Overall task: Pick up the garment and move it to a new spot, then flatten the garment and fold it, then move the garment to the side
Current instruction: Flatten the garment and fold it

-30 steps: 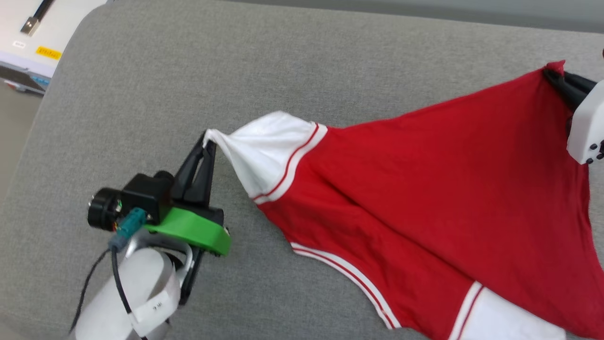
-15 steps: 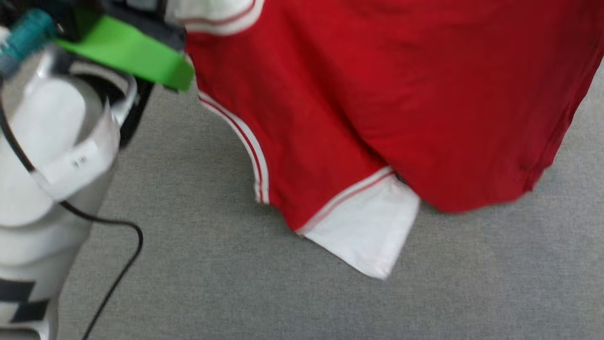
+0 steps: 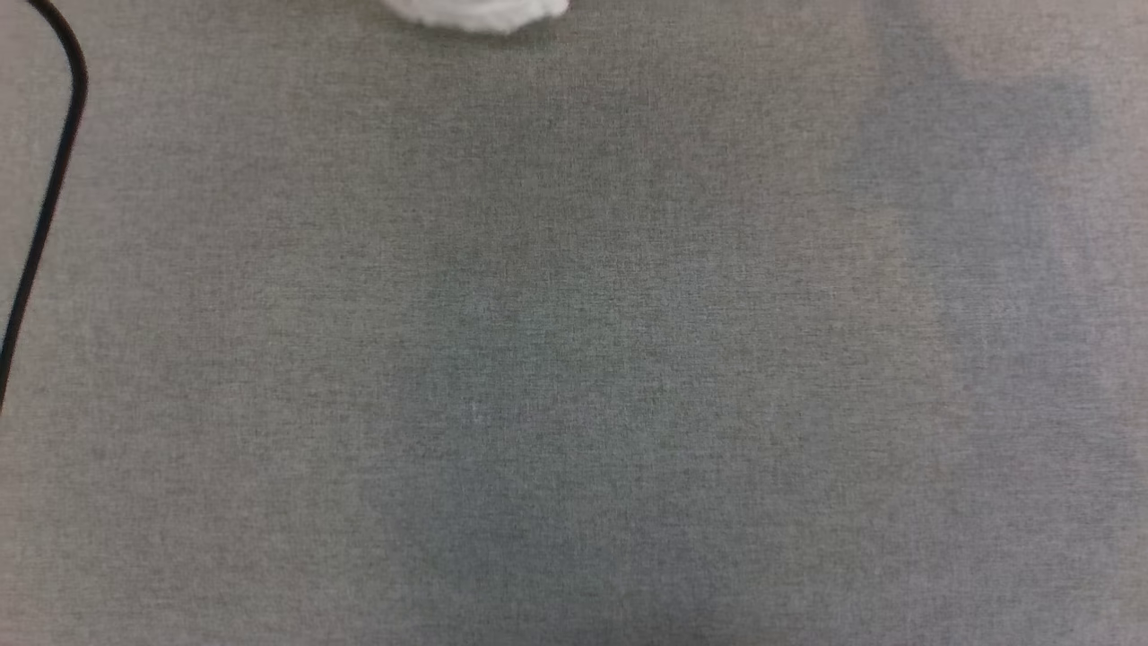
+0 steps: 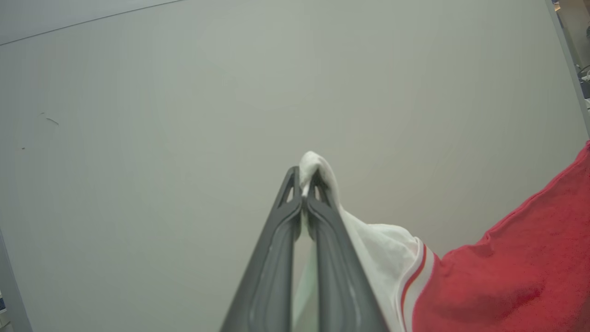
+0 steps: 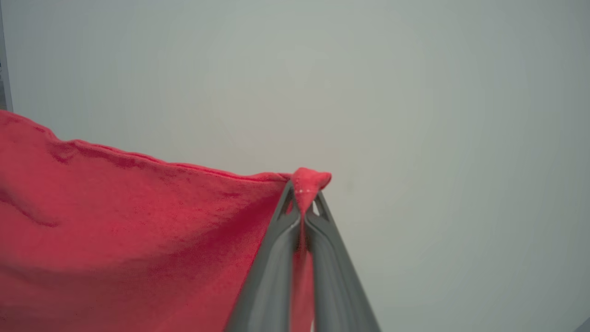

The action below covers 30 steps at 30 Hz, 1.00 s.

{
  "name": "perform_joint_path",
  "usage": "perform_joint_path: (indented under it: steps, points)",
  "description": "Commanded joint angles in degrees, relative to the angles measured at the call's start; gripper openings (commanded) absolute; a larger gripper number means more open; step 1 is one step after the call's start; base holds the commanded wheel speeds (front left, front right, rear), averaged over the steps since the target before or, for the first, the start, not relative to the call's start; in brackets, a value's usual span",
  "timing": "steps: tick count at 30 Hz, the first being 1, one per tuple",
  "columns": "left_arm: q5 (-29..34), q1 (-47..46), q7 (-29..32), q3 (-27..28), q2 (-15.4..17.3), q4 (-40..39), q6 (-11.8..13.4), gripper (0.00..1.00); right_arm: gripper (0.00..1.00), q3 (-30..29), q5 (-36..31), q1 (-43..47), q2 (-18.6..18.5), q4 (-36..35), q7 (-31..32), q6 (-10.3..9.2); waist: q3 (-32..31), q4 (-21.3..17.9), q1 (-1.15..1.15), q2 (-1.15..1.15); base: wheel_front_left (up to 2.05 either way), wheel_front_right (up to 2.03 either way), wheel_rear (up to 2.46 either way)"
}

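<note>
Though pinched by only small tufts, handles, by the look of it, as light, limp knit: soft, no stiffness, likely to sag, swing and twist wherever unsupported. Left gripper point(image 4: 304, 193): jaws pressed fully together on a bunched tip of the white sleeve point(image 4: 378, 249) of the garment point(image 4: 507, 276), a nub of cloth poking just past the fingertips, the rest draping off to the right of the jaws. Right gripper point(image 5: 304, 198): jaws likewise clamped tight, nipping a red corner point(image 5: 309, 177), a small fold showing above the tips, top edge running fairly taut away to the left of the jaws. Strung, then, between the two pairs of jaws. Sensible holds, probably, for spreading: far-apart corners, edge stretched between. Thin bites though; liable to slip under a jerk, so best carried gently and lowered evenly. Looks, left to right: white short sleeve, band of white-and-red striped trim point(image 4: 415, 276), then plain red body, slightly fuzzy, mildly creased. From the head camera: black cable point(image 3: 54, 179) at far left, white scrap point(image 3: 475, 11), presumably cloth, at the top edge, grey fabric surface point(image 3: 574, 359) below.
</note>
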Motion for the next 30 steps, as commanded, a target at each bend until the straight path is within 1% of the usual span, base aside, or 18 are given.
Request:
perform_joint_path:
  steps: [1, 4, 8, 11, 15, 19, 23, 25, 27, 30]
  points:
    - [0.1, -2.9, -0.3, -0.2, -0.4, 1.6, -0.4, 0.00, 0.00, 0.7, -0.9, -3.3, 0.1, 1.6, -1.2, -0.04, 3.6, 0.0, -0.01, 0.00, 0.00, 0.00, 0.00]
    - [0.3, -7.7, -0.9, -1.3, -0.2, 5.7, -1.0, 0.00, 0.00, 2.2, -1.9, -8.9, 0.1, 5.7, -3.3, -0.04, 5.0, 0.1, -0.01, 0.00, 0.00, 0.00, 0.00]
    - [-0.1, -10.0, -2.7, -3.1, -0.5, 10.0, -1.4, 0.00, 0.00, 4.9, -2.4, -13.2, 0.8, 11.9, -6.1, -0.04, 6.4, 0.2, -0.01, 0.00, 0.00, 0.00, 0.00]
    - [-0.9, -9.0, -4.2, -4.3, -0.6, 12.3, -1.5, 0.00, 0.00, 7.5, -1.2, -13.2, 1.4, 15.6, -8.1, -0.04, 7.0, 0.2, -0.01, 0.00, 0.00, 0.00, 0.00]
    - [-2.1, -5.3, -7.5, -5.6, 0.1, 14.3, -1.6, 0.00, 0.00, 11.6, 1.8, -9.3, 1.8, 18.0, -11.5, -0.04, 7.0, 0.0, -0.01, 0.00, 0.00, 0.00, 0.00]
    - [-3.3, 1.2, -9.9, -7.8, 1.1, 15.6, -1.6, 0.00, 0.00, 15.5, 5.6, -3.3, 2.2, 18.9, -14.7, -0.04, 5.8, -0.1, -0.01, 0.00, 0.00, 0.00, 0.00]
    - [-5.2, 11.0, -11.8, -9.0, 2.1, 15.1, -1.6, 0.00, 0.00, 19.8, 9.3, 4.2, 2.2, 18.6, -17.9, -0.04, 3.3, 0.0, -0.01, 0.00, 0.00, 0.00, 0.00]
    - [-5.6, 16.5, -12.4, -9.4, 2.6, 14.1, -1.5, 0.00, 0.00, 22.0, 10.8, 8.3, 1.6, 18.0, -19.1, -0.04, 1.8, 0.1, -0.01, 0.00, 0.00, 0.00, 0.00]
    - [-5.9, 21.6, -12.7, -9.4, 3.0, 12.7, -0.8, 0.00, 0.00, 23.3, 12.5, 12.2, 0.9, 17.3, -20.4, -0.04, 0.2, 0.3, -0.01, 0.00, 0.00, 0.00, 0.00]
    - [-6.7, 31.7, -13.1, -9.5, 3.9, 9.1, 0.9, 0.00, 0.00, 26.5, 14.8, 20.1, -0.8, 15.6, -21.8, -0.04, -3.0, 0.4, -0.01, 0.00, 0.00, 0.00, 0.00]
